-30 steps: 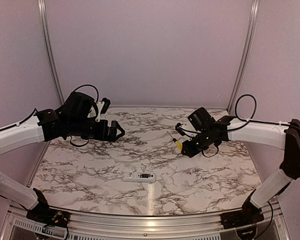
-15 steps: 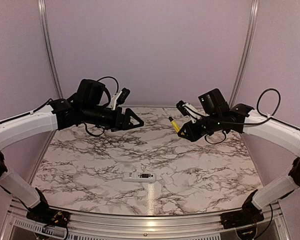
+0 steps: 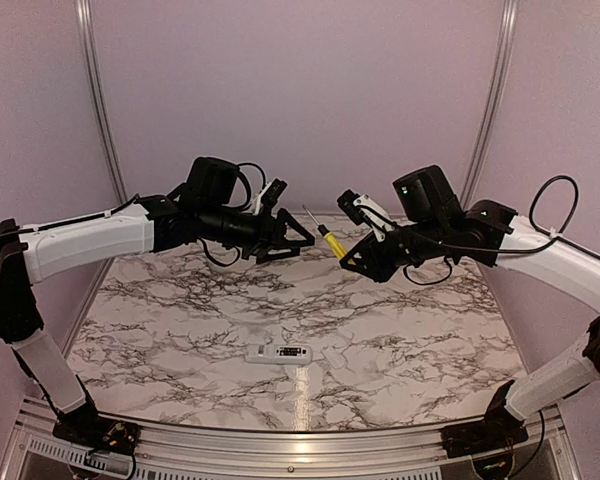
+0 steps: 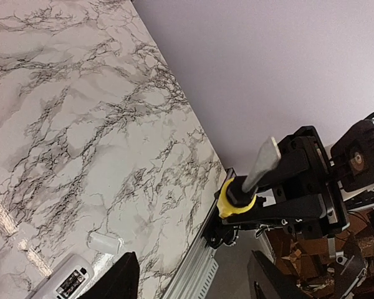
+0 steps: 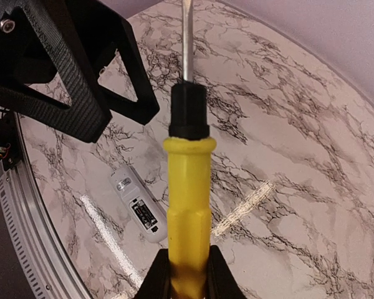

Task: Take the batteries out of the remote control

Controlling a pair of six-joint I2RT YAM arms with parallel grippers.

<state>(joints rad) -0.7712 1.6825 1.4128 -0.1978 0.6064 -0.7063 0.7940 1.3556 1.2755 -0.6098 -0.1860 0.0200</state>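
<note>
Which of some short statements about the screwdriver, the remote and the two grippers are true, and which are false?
1. The right gripper grips the screwdriver by its yellow handle. True.
2. The left gripper holds the remote. False: the remote lies on the table near the front edge, and the left gripper is open and holds nothing.
3. The screwdriver's blade touches the remote. False: the screwdriver is up in the air, well away from the remote, with its blade pointing toward the left gripper.
4. Both grippers are raised above the table and face each other. True.
</note>
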